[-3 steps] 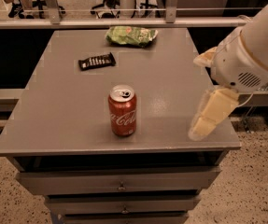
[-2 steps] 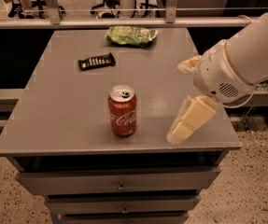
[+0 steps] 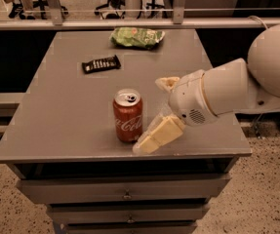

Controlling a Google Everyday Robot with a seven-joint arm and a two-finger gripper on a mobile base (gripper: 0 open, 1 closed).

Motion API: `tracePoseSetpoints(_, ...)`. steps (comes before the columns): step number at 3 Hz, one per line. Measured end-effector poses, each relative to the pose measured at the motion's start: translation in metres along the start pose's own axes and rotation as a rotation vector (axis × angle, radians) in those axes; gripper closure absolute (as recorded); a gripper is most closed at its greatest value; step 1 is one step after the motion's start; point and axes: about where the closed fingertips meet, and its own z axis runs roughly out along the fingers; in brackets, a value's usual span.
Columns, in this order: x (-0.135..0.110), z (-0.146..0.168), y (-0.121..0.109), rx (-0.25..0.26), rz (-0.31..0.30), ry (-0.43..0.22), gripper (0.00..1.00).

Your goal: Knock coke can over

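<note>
The red coke can point(image 3: 128, 116) stands upright near the front middle of the grey table point(image 3: 56, 126), its silver top and pull-tab showing. My gripper point(image 3: 150, 115) is just to the right of the can, low over the table. Its cream fingers are spread apart and empty. The near finger point(image 3: 160, 134) reaches almost to the can's base and the far finger point(image 3: 167, 83) sits behind and to the right of the can. The white arm point(image 3: 227, 89) comes in from the right.
A black candy bar wrapper point(image 3: 101, 64) lies at the back left of the can. A green chip bag point(image 3: 137, 37) lies at the table's far edge. Drawers point(image 3: 125, 194) sit under the tabletop. A rail point(image 3: 130, 23) runs behind the table.
My gripper and arm have moved left across the table from near the right edge to right beside the can. The can has not moved.
</note>
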Motion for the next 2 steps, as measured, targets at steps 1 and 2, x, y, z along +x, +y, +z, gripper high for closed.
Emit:
tracePoseSetpoints(1,-0.005,0.023,0.002,-0.015,0.04,-0.093,0.0)
tracePoseSetpoints(2,-0.012,0.044,0.002,-0.025,0.065,-0.169,0.0)
